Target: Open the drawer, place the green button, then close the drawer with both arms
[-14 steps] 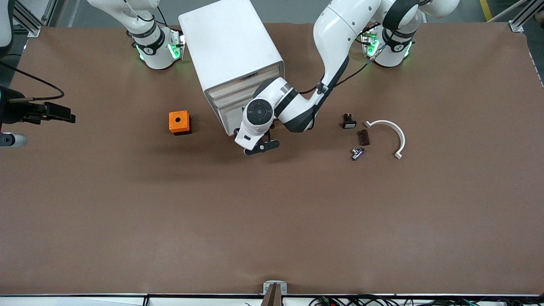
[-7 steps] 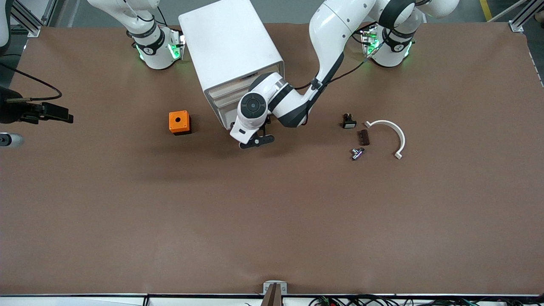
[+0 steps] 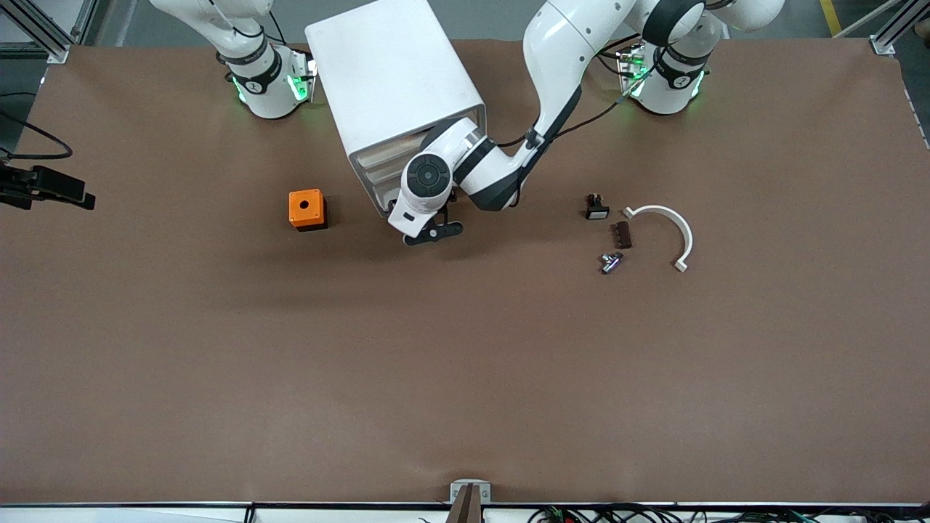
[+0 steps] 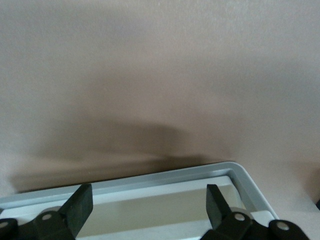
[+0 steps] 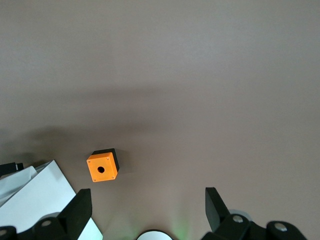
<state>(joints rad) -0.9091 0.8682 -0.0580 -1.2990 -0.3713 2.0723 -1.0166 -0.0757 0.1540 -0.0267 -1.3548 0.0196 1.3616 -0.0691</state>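
Note:
The white cabinet (image 3: 385,73) stands between the arms' bases, its beige drawer fronts (image 3: 378,178) all shut. My left gripper (image 3: 430,232) is low in front of the bottom drawer. In the left wrist view the left gripper (image 4: 148,200) is open, its fingertips either side of the beige drawer front (image 4: 150,215) inside the white frame, gripping nothing. The button (image 3: 610,262) lies on the table toward the left arm's end. My right gripper (image 3: 51,190) hangs high at the right arm's end of the table; it (image 5: 148,200) is open and empty.
An orange cube with a hole (image 3: 306,209) sits beside the cabinet toward the right arm's end and also appears as the orange cube (image 5: 102,166). Near the button lie a black part with a white face (image 3: 596,208), a brown piece (image 3: 621,234) and a white curved bracket (image 3: 672,226).
My left gripper has moved in closer to the cabinet's drawer fronts. My right gripper has drifted outward toward the table's end. Both stayed open.

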